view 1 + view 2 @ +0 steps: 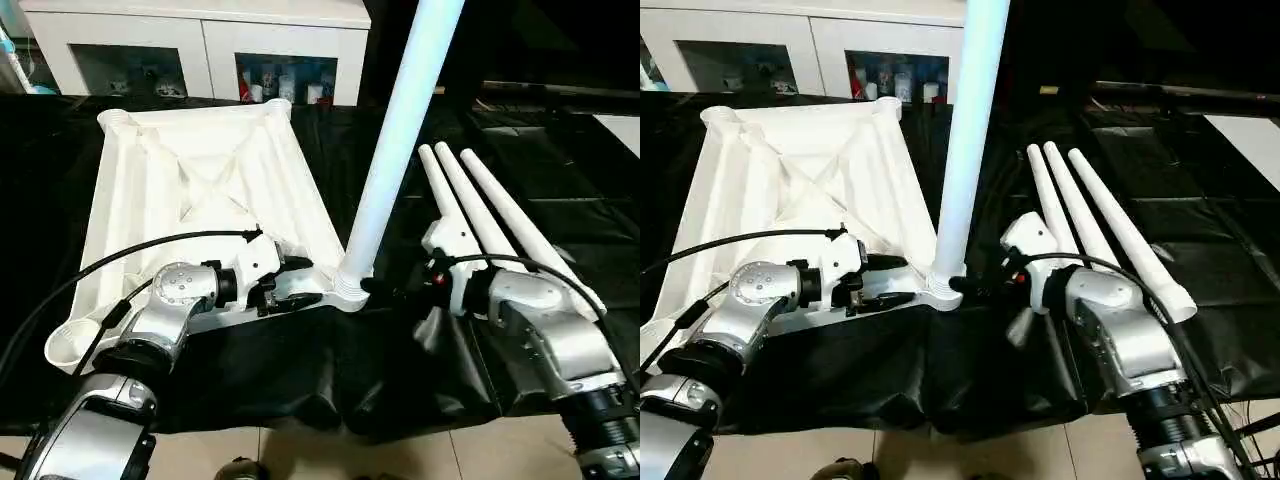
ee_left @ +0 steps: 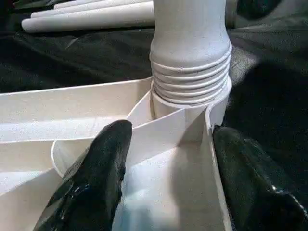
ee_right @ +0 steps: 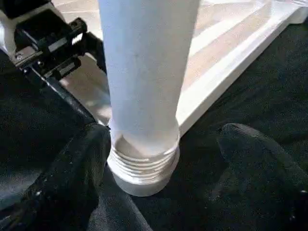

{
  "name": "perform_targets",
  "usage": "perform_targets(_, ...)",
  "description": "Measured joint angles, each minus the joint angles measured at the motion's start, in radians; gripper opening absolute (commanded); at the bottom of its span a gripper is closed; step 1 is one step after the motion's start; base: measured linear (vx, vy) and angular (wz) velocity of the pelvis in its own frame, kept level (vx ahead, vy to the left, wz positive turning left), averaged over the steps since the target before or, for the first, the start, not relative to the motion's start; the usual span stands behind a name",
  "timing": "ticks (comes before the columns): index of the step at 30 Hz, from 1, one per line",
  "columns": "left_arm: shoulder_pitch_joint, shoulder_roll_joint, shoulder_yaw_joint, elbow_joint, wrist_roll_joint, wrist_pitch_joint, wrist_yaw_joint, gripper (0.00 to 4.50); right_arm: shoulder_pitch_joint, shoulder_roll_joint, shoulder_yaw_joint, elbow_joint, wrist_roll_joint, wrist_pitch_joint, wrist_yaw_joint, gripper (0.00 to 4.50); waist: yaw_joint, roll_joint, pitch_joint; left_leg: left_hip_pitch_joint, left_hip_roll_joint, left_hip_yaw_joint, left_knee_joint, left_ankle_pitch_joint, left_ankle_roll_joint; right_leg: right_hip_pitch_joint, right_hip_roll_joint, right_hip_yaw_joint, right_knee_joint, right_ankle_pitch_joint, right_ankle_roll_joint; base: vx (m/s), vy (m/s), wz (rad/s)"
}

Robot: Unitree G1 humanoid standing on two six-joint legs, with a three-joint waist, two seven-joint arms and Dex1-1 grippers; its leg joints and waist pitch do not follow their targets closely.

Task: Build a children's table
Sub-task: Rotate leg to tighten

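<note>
The white table top (image 1: 130, 200) lies upside down on the black-covered table. One white leg (image 1: 400, 140) stands upright in its near right corner socket (image 1: 352, 285), with the threaded end (image 2: 190, 79) showing just above the socket. My left gripper (image 1: 305, 282) is at the near rim beside that socket. One finger (image 2: 96, 173) is inside the top and the other outside against the wall, open astride the rim. My right gripper (image 1: 985, 300) is at the leg's base. Its fingers (image 3: 250, 163) are open on either side, with a gap to the leg. Three more legs (image 1: 490, 200) lie side by side on the right.
A white glass-door cabinet (image 1: 200, 40) stands behind the table. The black cover (image 1: 300, 370) hangs over the near edge, with tiled floor (image 1: 300, 450) below. Black cables (image 1: 120, 260) loop from my left arm over the table top. Another dark table surface (image 1: 1200, 200) lies at the far right.
</note>
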Motion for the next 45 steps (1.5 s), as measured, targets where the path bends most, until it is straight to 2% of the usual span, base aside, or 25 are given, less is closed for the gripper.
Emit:
perform_targets(8, 0.027, 0.014, 0.020, -0.070, -0.035, 0.052, -0.029, 3.03, -0.004, 0.023, 0.006, 0.062, -0.020, -0.040, 0.006, 3.94, 0.002, -0.001, 0.001, -0.003, 0.000, 0.000, 0.000, 0.000, 0.000, -0.003, 0.000, 0.000, 0.000, 0.000, 0.000, 0.000, 0.000, 0.00)
perform_targets(10, 0.034, 0.025, 0.021, -0.095, -0.043, 0.076, -0.047, 3.30, -0.004, 0.024, 0.006, 0.065, -0.021, -0.047, 0.006, 3.94, 0.003, -0.001, 0.001, -0.003, 0.000, 0.000, 0.000, 0.000, 0.000, -0.003, 0.000, 0.000, 0.000, 0.000, 0.000, 0.000, 0.000, 0.00)
perform_targets(13, 0.037, 0.044, 0.022, -0.116, -0.051, 0.107, -0.069, 3.40, -0.005, 0.026, 0.006, 0.079, -0.021, -0.064, 0.006, 3.94, 0.003, -0.001, 0.001, -0.003, 0.000, 0.000, 0.000, 0.000, 0.000, -0.002, 0.000, 0.000, 0.000, 0.000, 0.000, 0.000, 0.000, 0.00)
perform_targets(15, 0.045, 0.046, 0.023, -0.125, -0.048, 0.102, -0.065, 3.76, -0.005, 0.030, 0.006, 0.087, -0.021, -0.069, 0.007, 3.94, 0.003, -0.001, 0.001, -0.003, 0.000, 0.000, 0.000, 0.000, 0.000, -0.002, 0.000, 0.000, 0.000, 0.000, 0.000, 0.000, 0.000, 0.00)
perform_targets(20, 0.053, 0.052, 0.022, -0.120, -0.030, 0.061, -0.045, 3.76, -0.009, 0.041, 0.006, 0.094, -0.023, -0.073, 0.008, 3.94, 0.003, -0.001, 0.001, -0.003, 0.000, 0.000, 0.000, 0.000, 0.000, -0.002, 0.000, 0.000, 0.000, 0.000, 0.000, 0.000, 0.000, 0.00)
perform_targets(34, 0.028, 0.031, 0.031, -0.029, -0.029, 0.062, -0.030, 3.76, -0.064, 0.086, 0.011, 0.164, -0.034, -0.114, 0.006, 3.94, 0.003, -0.001, 0.001, -0.003, 0.000, 0.000, 0.000, 0.000, 0.000, -0.002, 0.000, 0.000, 0.000, 0.000, 0.000, 0.000, 0.000, 0.00)
perform_targets(41, 0.021, 0.028, 0.036, -0.009, -0.029, 0.056, -0.033, 3.76, -0.090, 0.098, 0.066, 0.242, -0.088, -0.180, 0.027, 3.94, 0.002, -0.001, 0.001, -0.002, 0.000, 0.000, 0.000, 0.000, 0.000, -0.002, 0.000, 0.000, 0.000, 0.000, 0.000, 0.000, 0.000, 0.00)
perform_targets(45, 0.020, 0.028, 0.036, -0.003, -0.029, 0.049, -0.034, 3.76, -0.101, 0.113, 0.078, 0.289, -0.110, -0.200, 0.021, 3.94, 0.002, -0.001, 0.001, -0.002, 0.000, 0.000, 0.000, 0.000, 0.000, -0.002, 0.000, 0.000, 0.000, 0.000, 0.000, 0.000, 0.000, 0.00)
